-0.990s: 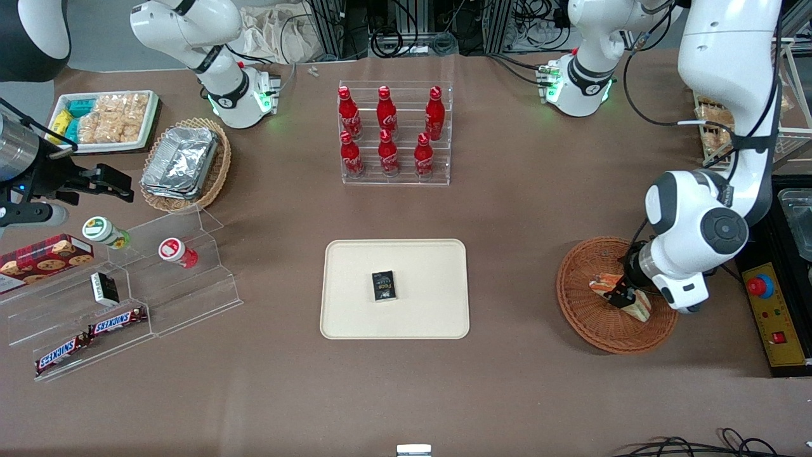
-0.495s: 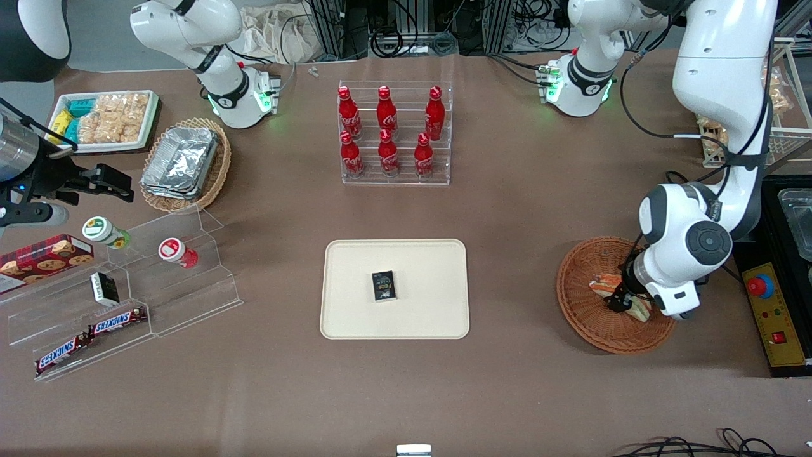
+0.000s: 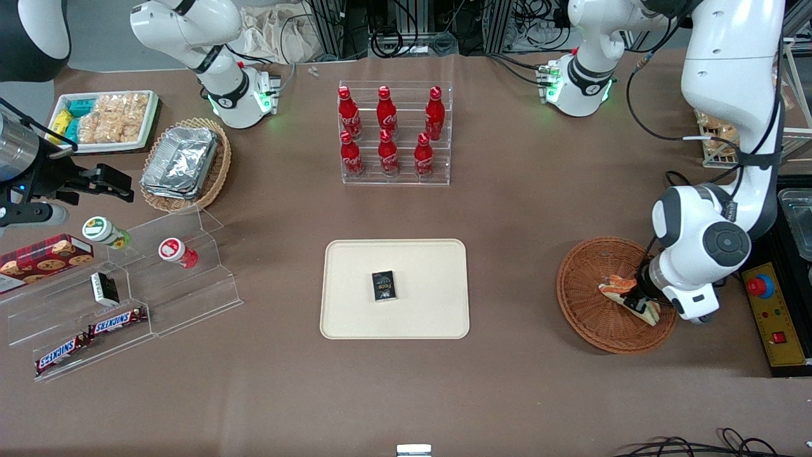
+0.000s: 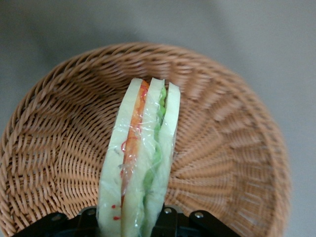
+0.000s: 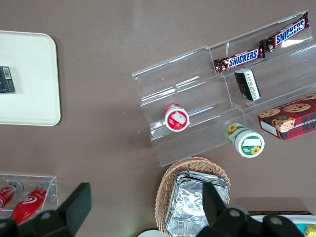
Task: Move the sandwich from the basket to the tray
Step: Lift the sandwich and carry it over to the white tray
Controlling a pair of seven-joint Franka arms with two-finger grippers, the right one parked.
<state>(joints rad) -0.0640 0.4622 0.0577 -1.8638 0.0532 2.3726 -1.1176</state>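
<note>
Sandwich (image 4: 140, 163) pinched between the two jaws of the gripper (image 3: 636, 299), clamped on its bread sides, with the orange and green layers showing along the edge. Held on edge over the basket (image 3: 587, 304), near the rim that lies toward the working arm's end of the table. Hard to tell if lifted a little or if a corner touches the weave; looks raised in the wrist view, with basket weave showing all around.

So the grab looks done. The carry not yet started: sandwich not out of the basket.

Left to do: lift higher, clear the basket rim, swing across the bare brown table (image 3: 520, 368) toward the tray (image 3: 355, 317), lower, let go.

Tray well apart from the basket, toward the parked arm's end. Small black packet (image 3: 383, 285) lying on the tray near its middle, so best to set the sandwich down on a bare part beside that packet, not on top.

Farther from the camera than the tray: rack of red bottles (image 3: 387, 130), not in the way of the carry.

Slippery clear wrap and soft bread, so maybe a slip or a squash with a fast swing.
</note>
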